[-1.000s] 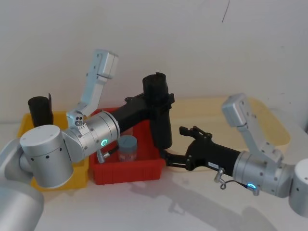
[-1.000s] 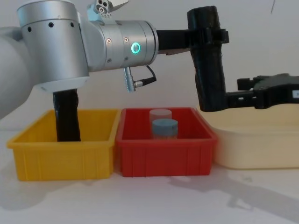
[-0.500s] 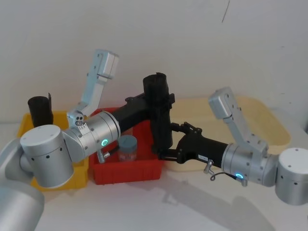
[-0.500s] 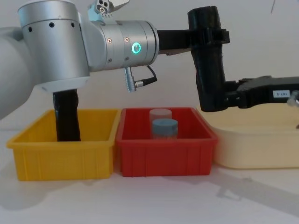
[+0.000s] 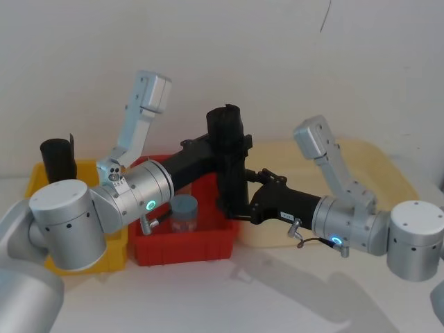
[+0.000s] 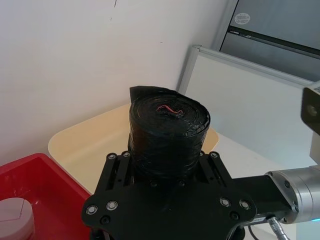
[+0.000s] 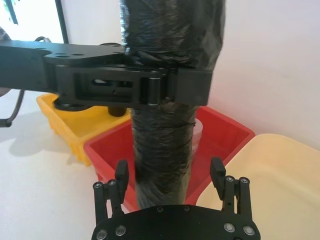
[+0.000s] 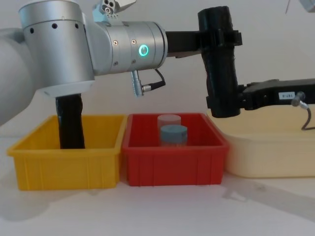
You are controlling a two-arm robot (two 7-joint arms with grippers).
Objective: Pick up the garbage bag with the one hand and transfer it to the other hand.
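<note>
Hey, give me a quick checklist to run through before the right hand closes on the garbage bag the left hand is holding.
1. Left hand shut on garbage bag near its top: ok.
2. Bag upright: ok.
3. Right hand open: ok.
4. Its fingers straddle the lower roll: ok.
5. Right hand gripping the bag: not ok, gaps show at both fingers.
6. Bag bottom clear of red bin: cannot tell.

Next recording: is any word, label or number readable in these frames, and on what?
Nothing reads clearly.
White label on the slim black right pincer, open around the thick black glossy garbage-bag roll: print too small to read.
Pale plate on the grey cabinet: blurred, unreadable.
Black left pincer, shut on the roll's upper part: no markings.
</note>
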